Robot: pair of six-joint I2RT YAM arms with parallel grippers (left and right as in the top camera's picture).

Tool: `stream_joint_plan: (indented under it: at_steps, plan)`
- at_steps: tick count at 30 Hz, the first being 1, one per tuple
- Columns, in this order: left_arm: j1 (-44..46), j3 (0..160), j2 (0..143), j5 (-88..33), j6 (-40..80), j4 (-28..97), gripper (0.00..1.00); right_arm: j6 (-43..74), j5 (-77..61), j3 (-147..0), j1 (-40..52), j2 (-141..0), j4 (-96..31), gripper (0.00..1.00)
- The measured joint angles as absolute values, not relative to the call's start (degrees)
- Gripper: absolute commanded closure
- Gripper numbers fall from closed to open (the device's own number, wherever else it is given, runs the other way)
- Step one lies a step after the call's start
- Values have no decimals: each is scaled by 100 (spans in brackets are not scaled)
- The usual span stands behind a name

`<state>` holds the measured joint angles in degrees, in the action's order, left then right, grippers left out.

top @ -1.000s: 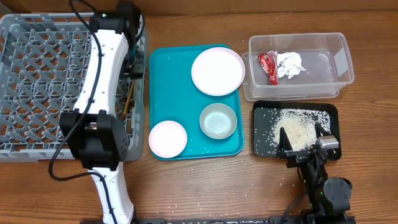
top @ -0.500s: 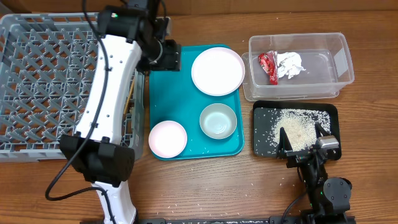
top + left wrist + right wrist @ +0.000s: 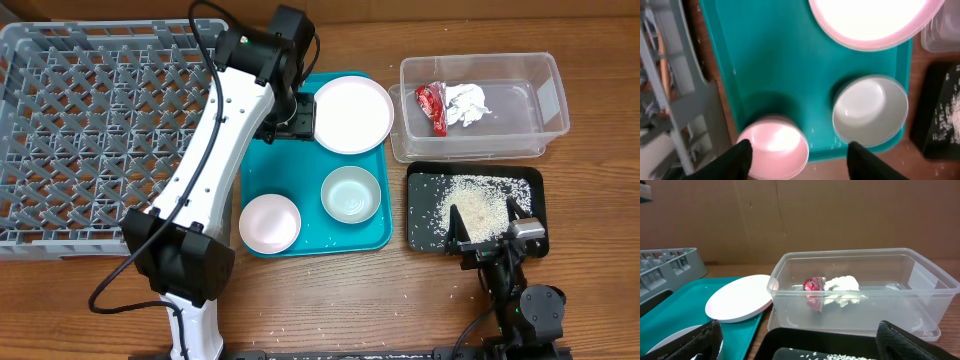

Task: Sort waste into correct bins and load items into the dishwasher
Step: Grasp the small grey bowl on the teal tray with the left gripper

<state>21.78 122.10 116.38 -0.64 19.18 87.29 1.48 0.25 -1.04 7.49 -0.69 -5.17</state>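
My left gripper (image 3: pixel 293 118) hangs open and empty over the teal tray, just left of the white plate (image 3: pixel 350 113). In its wrist view the gripper (image 3: pixel 800 162) looks down on the pink bowl (image 3: pixel 777 147) and the grey-green bowl (image 3: pixel 870 110). The grey rack (image 3: pixel 60 120) fills the left. The clear tub (image 3: pixel 520 110) holds the red wrapper (image 3: pixel 431 105) and the white tissue (image 3: pixel 466 102). Rice (image 3: pixel 480 205) lies in the black tray (image 3: pixel 425 235). My right gripper (image 3: pixel 807 347) rests open at that tray's near edge, facing the tub (image 3: pixel 920 280).
The teal tray (image 3: pixel 300 170) carries the plate and both bowls between the rack and the two bins. A few stray grains dot the wooden table (image 3: pixel 350 300) in front. The left arm stretches diagonally across the tray's left edge.
The left arm has swung right, from the rack's right edge to above the teal tray beside the plate. The right arm has stayed still.
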Motion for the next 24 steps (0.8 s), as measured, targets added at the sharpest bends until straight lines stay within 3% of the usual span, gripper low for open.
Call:
stream_joint_plan:
  at_steps: [6,10,16,20,23,24]
  plan:
    - [2178,11067,11640,47,1973,6884,46,145,21,-104,749,-69,-517,0]
    - [2193,10466,11640,-434,1975,6676,46,145,23,-104,749,-69,-515,0]
    - [2502,9745,11640,-687,1723,6466,53,148,23,-104,749,-69,-515,0]
    - [2755,9109,11640,-652,1592,5870,68,150,23,-104,749,-69,-513,0]
    - [2816,8812,11642,-644,1511,5509,95,148,23,-104,749,-69,-521,0]
    - [2814,8724,11642,-631,1511,5378,96,148,25,-104,749,-69,-515,0]
